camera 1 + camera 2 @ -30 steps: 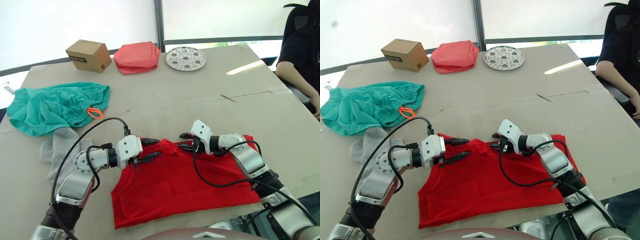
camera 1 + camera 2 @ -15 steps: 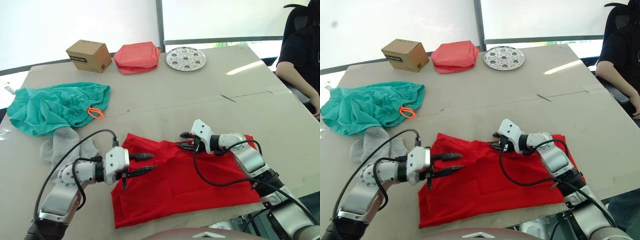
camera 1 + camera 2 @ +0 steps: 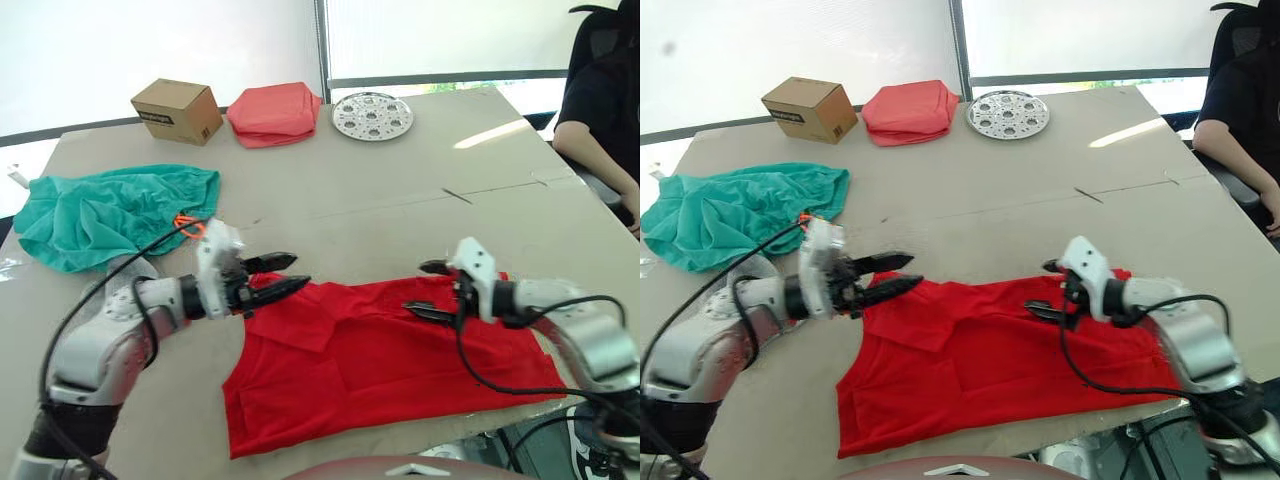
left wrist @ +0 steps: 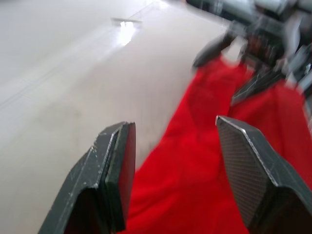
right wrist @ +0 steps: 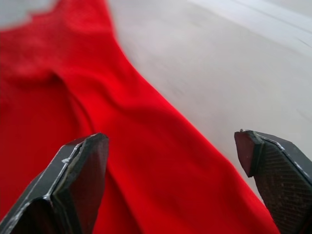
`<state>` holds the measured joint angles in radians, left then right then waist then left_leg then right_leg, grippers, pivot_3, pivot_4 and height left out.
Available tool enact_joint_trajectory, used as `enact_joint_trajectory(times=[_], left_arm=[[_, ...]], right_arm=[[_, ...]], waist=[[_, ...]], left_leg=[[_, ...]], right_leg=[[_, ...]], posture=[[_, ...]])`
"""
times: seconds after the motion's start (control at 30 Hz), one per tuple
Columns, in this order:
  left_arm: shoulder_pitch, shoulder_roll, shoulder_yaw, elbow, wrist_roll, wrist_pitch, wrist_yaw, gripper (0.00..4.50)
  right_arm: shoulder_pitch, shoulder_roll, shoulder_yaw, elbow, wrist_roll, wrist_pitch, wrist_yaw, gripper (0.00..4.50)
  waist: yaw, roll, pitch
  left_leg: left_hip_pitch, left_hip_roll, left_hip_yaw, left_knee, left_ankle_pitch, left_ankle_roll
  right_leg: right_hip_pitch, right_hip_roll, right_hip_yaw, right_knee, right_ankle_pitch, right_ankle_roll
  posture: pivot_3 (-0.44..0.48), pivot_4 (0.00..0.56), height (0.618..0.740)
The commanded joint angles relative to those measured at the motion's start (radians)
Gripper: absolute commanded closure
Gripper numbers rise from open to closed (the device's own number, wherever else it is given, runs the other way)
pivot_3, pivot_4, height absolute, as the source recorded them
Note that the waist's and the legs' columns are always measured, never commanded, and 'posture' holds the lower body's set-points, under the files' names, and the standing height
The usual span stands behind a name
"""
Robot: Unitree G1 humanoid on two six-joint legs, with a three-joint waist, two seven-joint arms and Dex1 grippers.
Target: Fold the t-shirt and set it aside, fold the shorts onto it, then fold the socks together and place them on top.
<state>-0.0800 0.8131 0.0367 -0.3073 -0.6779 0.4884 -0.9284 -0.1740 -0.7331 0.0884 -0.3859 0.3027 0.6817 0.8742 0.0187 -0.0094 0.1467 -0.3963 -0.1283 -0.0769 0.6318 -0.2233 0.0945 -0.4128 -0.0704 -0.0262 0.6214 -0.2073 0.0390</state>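
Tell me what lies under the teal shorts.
The grey socks poke out from under the near edge of the shorts; the rest rests on the table. Anything else beneath is hidden by the fabric.

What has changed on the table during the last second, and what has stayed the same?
The grippers moved apart: the left gripper lifted and turned near the t-shirt's left far corner, and the right gripper drew back toward the robot's right. Both are open and hold nothing. The shirt's far edge now lies flatter. The shorts and socks stayed put.
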Motion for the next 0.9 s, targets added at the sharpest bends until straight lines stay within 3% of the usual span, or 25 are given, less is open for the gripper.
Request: enact_joint_trajectory(times=[0.03,0.2,0.27,0.37,0.53,0.67,0.83,0.9], left_arm=[[-0.06,0.034,-0.017,0.042,0.104,-0.077,-0.065,1.61],[-0.105,0.078,-0.057,0.101,0.21,-0.147,-0.153,1.61],[-0.163,0.09,-0.064,0.164,0.233,-0.134,-0.179,1.61],[-0.225,0.116,-0.075,0.214,0.213,-0.061,-0.249,1.61],[-0.293,0.106,-0.109,0.276,0.266,-0.078,-0.29,0.11],[-0.331,0.114,-0.169,0.285,0.285,-0.053,-0.375,0.11],[-0.42,0.108,-0.299,0.457,0.48,-0.211,-0.422,0.11],[-0.433,0.112,-0.319,0.511,0.527,-0.267,-0.436,0.0]], right_arm=[[-0.005,-0.117,-0.041,-0.004,-0.039,0.018,0.02,0.05],[-0.045,-0.177,-0.054,0.041,-0.026,0.047,0.031,0.05],[-0.092,-0.254,0.031,0.08,-0.109,0.037,0.067,0.05],[-0.164,-0.289,0.053,0.13,-0.06,0.129,0.138,0.05],[-0.235,-0.329,0.081,0.255,-0.079,0.157,0.199,0.0],[-0.285,-0.327,0.124,0.357,-0.108,0.128,0.234,0.0],[-0.379,-0.255,0.246,0.516,-0.201,0.051,0.268,0.0],[-0.392,-0.234,0.259,0.544,-0.22,0.039,0.269,0.54]], waist=[[-0.001,-0.001,0.001],[-0.004,0.0,0.001],[-0.002,0.001,0.002],[0.002,-0.002,0.004],[0.003,-0.002,0.005],[0.001,-0.002,0.005],[-0.007,-0.003,0.004],[-0.011,-0.005,0.003]], left_leg=[[0.0,0.0,0.0,0.0,0.0,0.0],[-0.001,0.001,0.0,-0.001,0.0,0.0],[-0.001,0.001,0.0,-0.001,0.0,0.0],[-0.003,0.001,-0.001,-0.001,0.0,0.0],[-0.003,0.001,-0.001,-0.001,0.0,0.0],[-0.003,0.001,-0.001,-0.001,-0.001,0.001],[-0.003,0.001,-0.001,-0.001,-0.001,0.001],[-0.002,0.001,-0.001,-0.001,0.0,0.001]], right_leg=[[0.0,0.0,0.0,0.0,-0.001,0.0],[-0.001,0.0,-0.001,-0.001,-0.001,0.0],[-0.001,0.0,-0.001,-0.002,-0.001,0.0],[-0.001,0.0,-0.002,-0.004,-0.001,0.0],[-0.001,-0.001,-0.003,-0.004,0.0,-0.002],[0.0,-0.001,-0.003,-0.006,0.002,-0.003],[0.0,0.0,-0.003,-0.005,0.003,0.0],[0.0,0.0,-0.002,-0.005,0.003,0.0]], posture=[[0.0,0.15,0.74],[0.0,0.15,0.74],[0.0,0.15,0.74],[0.0,0.15,0.74],[0.0,0.15,0.74],[0.0,0.15,0.74],[0.0,0.15,0.74],[0.0,0.15,0.74]])
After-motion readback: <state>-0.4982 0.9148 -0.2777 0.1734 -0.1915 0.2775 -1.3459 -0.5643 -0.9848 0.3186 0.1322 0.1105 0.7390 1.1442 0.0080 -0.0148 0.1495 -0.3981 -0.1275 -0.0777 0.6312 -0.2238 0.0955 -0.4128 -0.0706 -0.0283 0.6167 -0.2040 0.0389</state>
